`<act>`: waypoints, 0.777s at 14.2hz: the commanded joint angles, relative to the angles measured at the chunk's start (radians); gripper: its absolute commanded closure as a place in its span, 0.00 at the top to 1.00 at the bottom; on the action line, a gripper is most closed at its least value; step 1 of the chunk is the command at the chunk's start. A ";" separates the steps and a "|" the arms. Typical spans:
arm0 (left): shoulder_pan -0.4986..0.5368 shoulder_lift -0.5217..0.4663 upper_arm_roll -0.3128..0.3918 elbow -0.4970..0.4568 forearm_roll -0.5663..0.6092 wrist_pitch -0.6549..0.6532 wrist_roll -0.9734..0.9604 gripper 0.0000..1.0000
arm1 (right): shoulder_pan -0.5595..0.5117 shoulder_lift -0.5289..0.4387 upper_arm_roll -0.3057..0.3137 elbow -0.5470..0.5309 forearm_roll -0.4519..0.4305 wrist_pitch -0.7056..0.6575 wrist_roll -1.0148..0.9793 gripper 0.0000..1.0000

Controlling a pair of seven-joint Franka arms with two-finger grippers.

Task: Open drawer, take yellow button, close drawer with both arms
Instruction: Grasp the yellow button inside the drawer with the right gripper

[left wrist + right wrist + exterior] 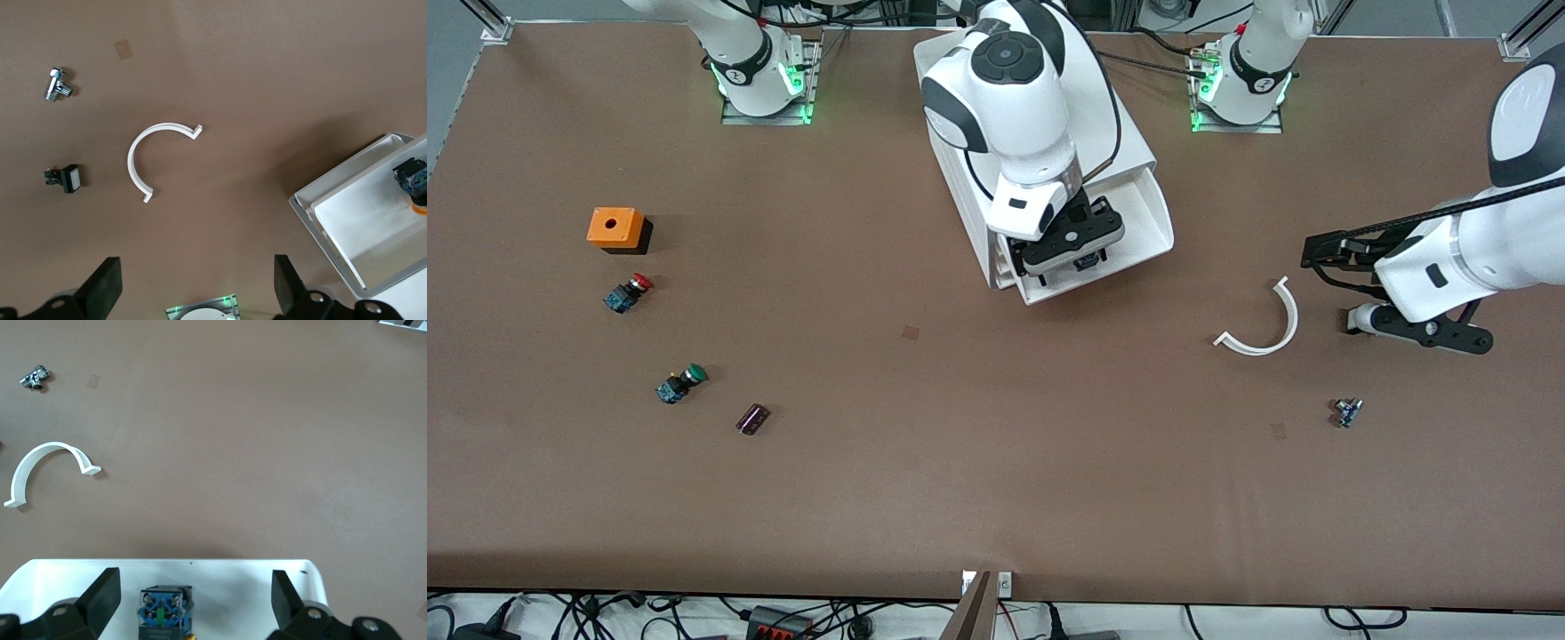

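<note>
We see the drawer (1138, 218) pulled out of the white cabinet (1040, 133) at the upper centre of the front view, its tray open above the brown table (960, 444). The right claw (1074, 252) hangs over that open tray with its fingers (100, 600) spread wide, gripping nothing. The button (165, 613) lies inside the drawer, between those fingers in the right wrist view; its blue body faces up and a sliver of orange cap shows at the bottom edge. The left claw (1352, 284) waits at the right edge of the front view, spread wide and empty, just beside a white curved clip (1267, 324) on the table.
</note>
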 commanded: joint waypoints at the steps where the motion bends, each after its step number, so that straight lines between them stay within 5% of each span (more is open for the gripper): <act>1: -0.008 0.032 -0.003 0.039 0.021 -0.014 -0.018 1.00 | 0.014 0.023 -0.006 0.040 -0.012 -0.015 0.026 1.00; 8: -0.007 0.032 -0.004 0.039 0.017 -0.014 -0.057 1.00 | 0.043 0.050 -0.007 0.037 -0.019 -0.030 0.030 0.80; 11: -0.008 0.032 -0.004 0.039 0.017 -0.014 -0.065 1.00 | 0.054 0.057 -0.007 0.037 -0.042 -0.035 0.030 0.62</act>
